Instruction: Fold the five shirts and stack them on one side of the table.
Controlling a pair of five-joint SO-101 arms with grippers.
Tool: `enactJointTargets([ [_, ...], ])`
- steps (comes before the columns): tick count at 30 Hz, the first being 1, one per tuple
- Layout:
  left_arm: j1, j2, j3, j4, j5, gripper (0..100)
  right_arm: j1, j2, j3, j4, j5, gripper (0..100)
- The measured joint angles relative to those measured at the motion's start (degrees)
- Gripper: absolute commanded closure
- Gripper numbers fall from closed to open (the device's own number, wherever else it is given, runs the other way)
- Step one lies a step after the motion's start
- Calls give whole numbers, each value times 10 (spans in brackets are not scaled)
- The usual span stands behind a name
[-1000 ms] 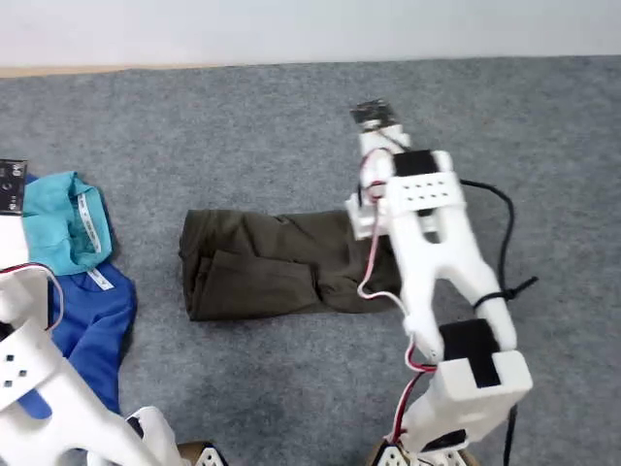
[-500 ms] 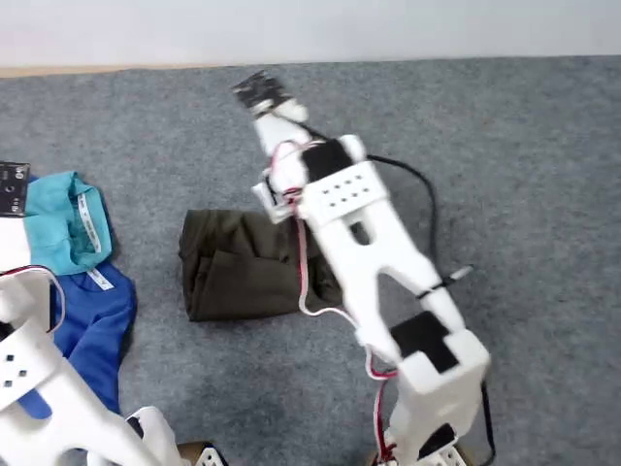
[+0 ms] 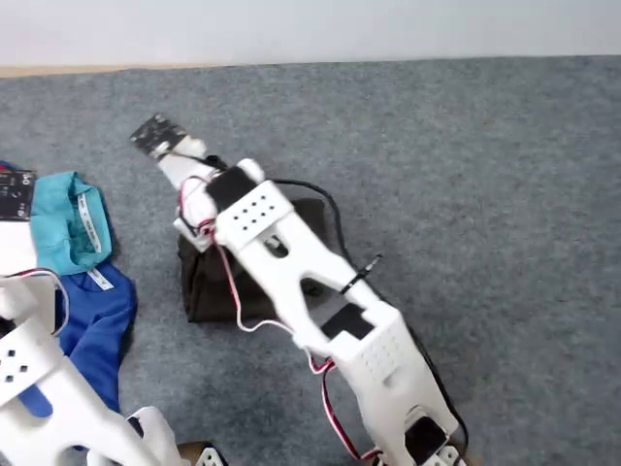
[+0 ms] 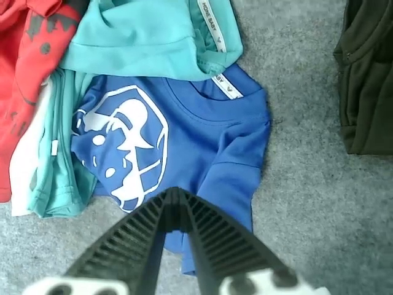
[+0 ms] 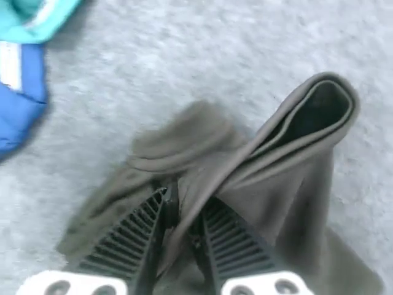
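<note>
Two neck labels (image 4: pixel 212 24) | teal shirt (image 4: pixel 141 37), blue shirt (image 4: pixel 209 141) | olive shirt (image 5: pixel 295 178) gripped

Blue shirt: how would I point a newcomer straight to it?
On the grey table, go to the heap of shirts below the left gripper. The blue shirt lies at the heap's edge facing the dark shirt, partly under a teal shirt. It alone bears a large white emblem.

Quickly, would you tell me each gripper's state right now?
Left gripper: closed, holding nothing.
Right gripper: closed on the dark shirt.
</note>
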Motion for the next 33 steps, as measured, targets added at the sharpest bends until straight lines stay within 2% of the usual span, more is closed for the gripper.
enactJointTargets([
  [12, 0, 0, 0, 0, 0, 997, -24, 82, -55, 21, 0, 979],
  [19, 0, 0, 0, 0, 0, 997, -31, 98, -56, 23, 0, 769],
  [25, 0, 0, 0, 0, 0, 997, -34, 84, -127, 63, 0, 766],
  [33, 0, 0, 0, 0, 0, 997, -34, 61, -206, 180, 0, 767],
])
